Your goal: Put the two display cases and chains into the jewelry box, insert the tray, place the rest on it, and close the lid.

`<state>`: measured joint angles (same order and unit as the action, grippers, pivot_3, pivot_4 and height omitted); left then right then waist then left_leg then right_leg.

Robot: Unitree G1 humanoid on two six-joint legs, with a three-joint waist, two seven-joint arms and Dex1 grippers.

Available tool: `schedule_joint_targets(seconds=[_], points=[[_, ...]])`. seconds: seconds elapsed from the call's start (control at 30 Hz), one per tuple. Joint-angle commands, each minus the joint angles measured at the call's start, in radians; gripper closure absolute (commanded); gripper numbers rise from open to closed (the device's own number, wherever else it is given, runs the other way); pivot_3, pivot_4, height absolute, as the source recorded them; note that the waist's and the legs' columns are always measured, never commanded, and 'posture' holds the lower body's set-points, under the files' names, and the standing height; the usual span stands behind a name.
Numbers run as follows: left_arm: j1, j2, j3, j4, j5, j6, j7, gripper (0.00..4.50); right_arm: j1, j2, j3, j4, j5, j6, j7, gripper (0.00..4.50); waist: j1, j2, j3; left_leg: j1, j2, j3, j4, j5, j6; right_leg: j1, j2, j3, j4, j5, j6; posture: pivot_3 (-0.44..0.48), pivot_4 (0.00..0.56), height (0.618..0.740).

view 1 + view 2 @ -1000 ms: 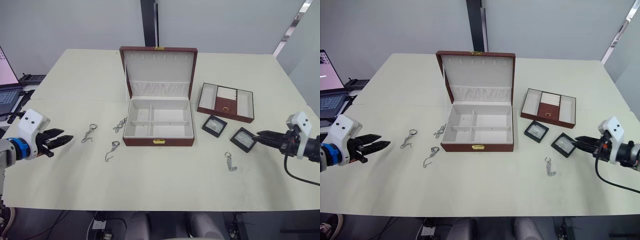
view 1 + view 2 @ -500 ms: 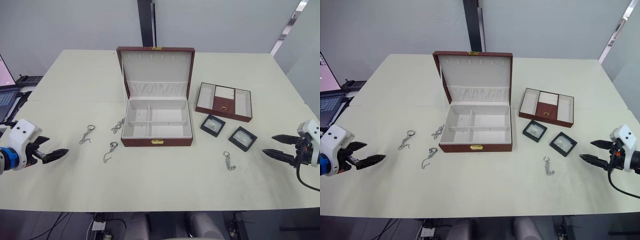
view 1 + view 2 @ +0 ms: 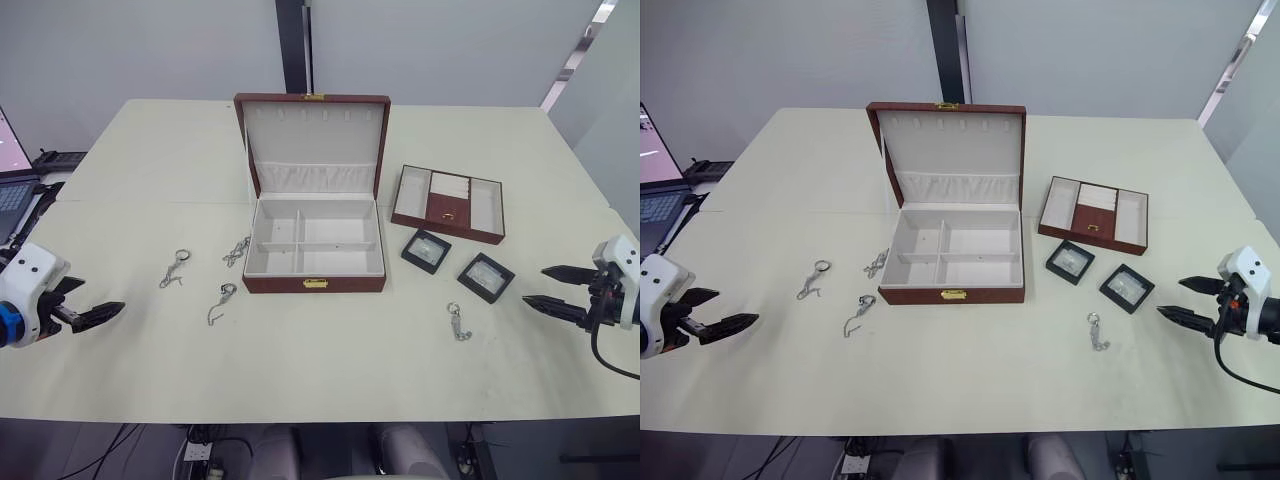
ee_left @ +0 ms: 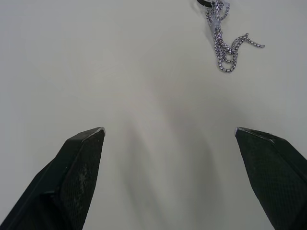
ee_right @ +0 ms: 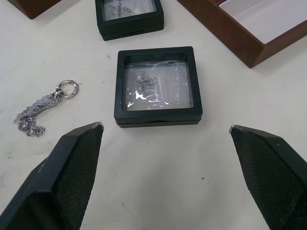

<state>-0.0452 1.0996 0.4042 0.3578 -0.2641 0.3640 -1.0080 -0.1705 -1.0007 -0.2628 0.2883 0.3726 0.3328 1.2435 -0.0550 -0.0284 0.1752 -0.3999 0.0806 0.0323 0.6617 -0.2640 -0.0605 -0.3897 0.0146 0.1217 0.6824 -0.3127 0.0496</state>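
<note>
Near the table's right edge, the right gripper (image 5: 165, 139), fingers apart, faces a square black-framed clear-topped display case (image 5: 158, 86) whose printed insert is unreadable; the left gripper (image 4: 172, 139) is likewise spread.

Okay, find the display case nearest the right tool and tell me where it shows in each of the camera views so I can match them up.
Left eye view: the display case lies on the table right of the jewelry box, before the tray.
Right eye view: same spot, between the tray and the right tool.
Right wrist view: centre, ahead of the open fingers.
Left wrist view: not in it.
Shared landmark: the chain beside it.
</note>
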Motion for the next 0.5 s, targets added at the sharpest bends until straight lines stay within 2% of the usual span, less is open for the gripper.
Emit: schedule_joint_targets(seconds=[0.03,0.2,0.33,0.5], points=[[0.01,-0.006,0.078,-0.017,-0.024,-0.006,0.027,0.0,-0.025,-0.02,-0.022,-0.051,0.035,0.012,0.026,0.02,0.0,0.0,0.0,0.0,0.0,0.0,0.0,0.0,0.0,0.0,0.0,0.0,0.0,0.0,0.0,0.0,0.15,0.74],[0.048,-0.146,0.153,-0.117,-0.092,0.019,0.115,0.0,-0.086,0.035,-0.022,-0.301,0.192,0.146,0.013,0.02,-0.005,0.003,0.0,0.001,0.0,0.001,0.0,0.0,0.0,0.0,0.0,0.002,0.002,0.0,0.0,0.0,0.15,0.74],[0.082,-0.295,0.171,-0.249,-0.136,0.04,0.226,0.0,-0.194,0.156,0.047,-0.493,0.314,0.25,-0.077,0.02,-0.003,0.001,0.0,0.001,0.001,-0.001,0.001,0.0,0.0,0.0,0.0,0.0,0.004,0.0,0.0,0.0,0.15,0.74],[0.067,-0.421,0.143,-0.301,-0.138,0.023,0.324,0.0,-0.289,0.225,0.134,-0.555,0.307,0.273,-0.127,0.02,0.012,-0.002,0.0,0.0,0.0,-0.003,0.003,0.0,0.0,0.0,0.0,-0.002,0.007,0.0,0.0,0.0,0.15,0.74]])
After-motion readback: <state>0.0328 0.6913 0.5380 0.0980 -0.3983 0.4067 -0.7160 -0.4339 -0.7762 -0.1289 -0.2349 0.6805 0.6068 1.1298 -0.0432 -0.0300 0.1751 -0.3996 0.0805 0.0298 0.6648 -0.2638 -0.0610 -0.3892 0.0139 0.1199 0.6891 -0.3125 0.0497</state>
